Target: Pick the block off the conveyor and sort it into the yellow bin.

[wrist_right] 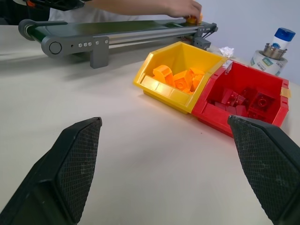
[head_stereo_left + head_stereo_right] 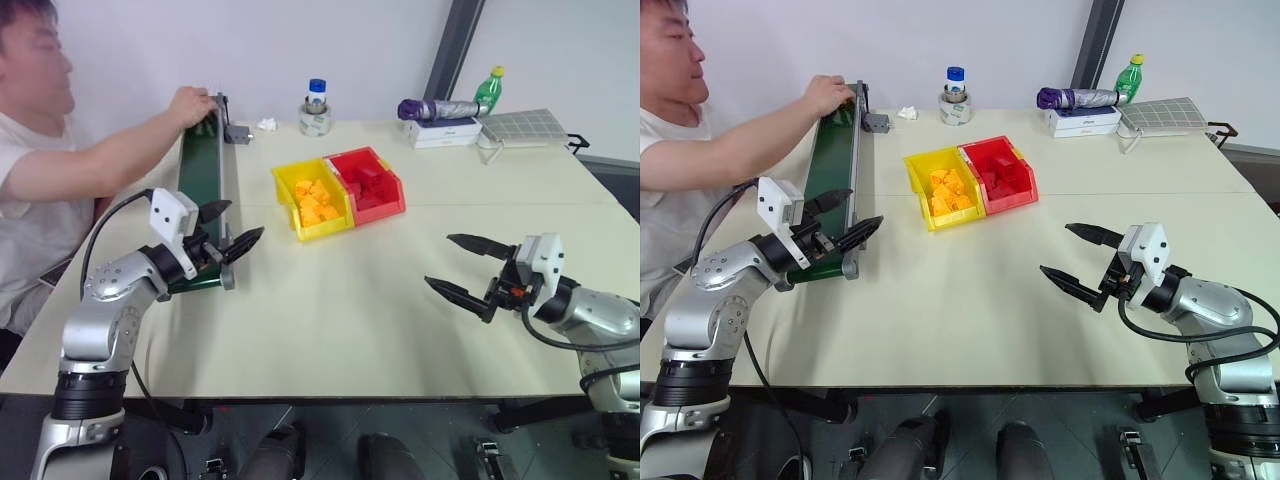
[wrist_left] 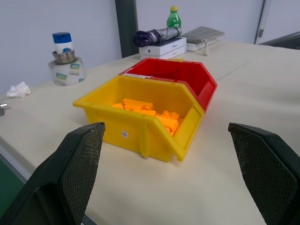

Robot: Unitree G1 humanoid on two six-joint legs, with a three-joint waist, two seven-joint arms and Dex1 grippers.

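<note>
Yellow plastic bin (image 1: 180, 77) of knobbly orange blocks — both grippers' (image 2: 228, 232) (image 2: 468, 268) black mesh-textured jaws wide apart, empty.

One readable mark here: a small round white sticker on the yellow bin (image 3: 140, 126), on its left side wall, reading "15"; the label wrapped around the tape roll (image 3: 67, 73) carries print, too small to make out.

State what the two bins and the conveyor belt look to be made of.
Yellow bin and red bin: likely moulded plastic, smooth with a slight sheen and thin, even walls. Conveyor: dark green matte belt, probably rubber or PVC, between grey side rails that look like metal.
</note>
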